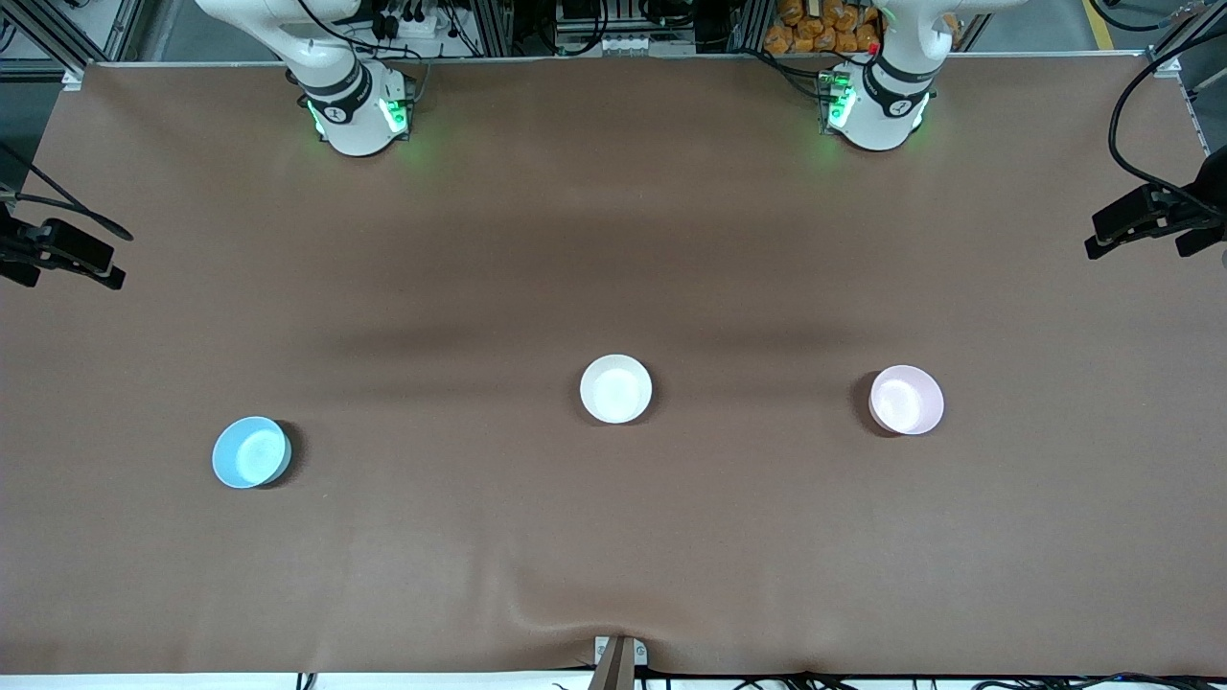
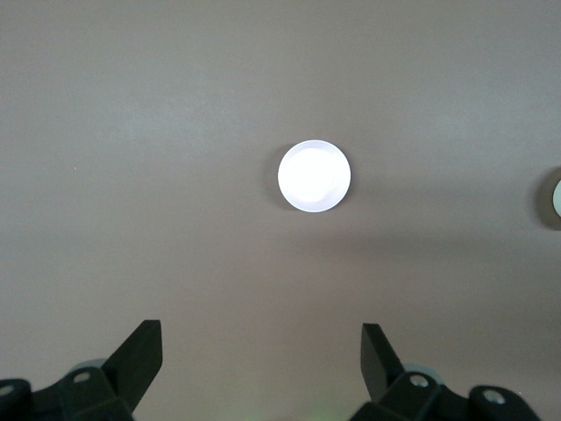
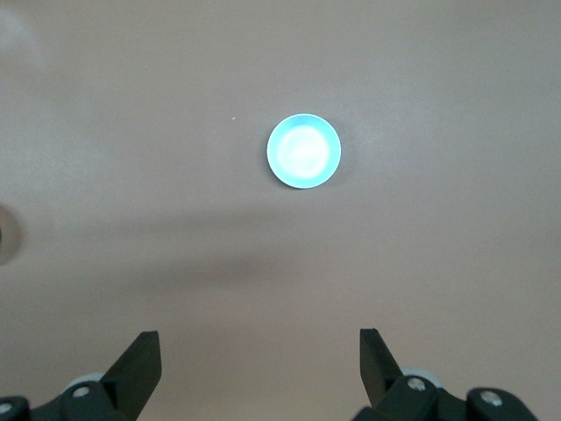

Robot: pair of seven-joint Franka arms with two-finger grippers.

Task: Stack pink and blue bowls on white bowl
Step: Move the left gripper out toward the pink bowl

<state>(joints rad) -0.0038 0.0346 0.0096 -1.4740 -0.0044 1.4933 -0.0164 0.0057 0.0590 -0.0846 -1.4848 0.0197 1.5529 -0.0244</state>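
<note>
The white bowl (image 1: pixel 615 388) sits mid-table. The pale pink bowl (image 1: pixel 906 400) stands toward the left arm's end, and the light blue bowl (image 1: pixel 251 451) toward the right arm's end, a little nearer the front camera. All three are upright and apart. My left gripper (image 2: pixel 261 329) is open and empty, high over the table, with the pink bowl (image 2: pixel 314 175) below it and the white bowl's rim (image 2: pixel 555 198) at the picture's edge. My right gripper (image 3: pixel 259 338) is open and empty, high over the blue bowl (image 3: pixel 303 151). Both hands show in the front view.
The table is covered with a brown cloth (image 1: pixel 613 537) that wrinkles near the front edge. My black grippers hang at both ends of the table (image 1: pixel 67 251) (image 1: pixel 1150 218). A small mount (image 1: pixel 618 661) sits at the front edge.
</note>
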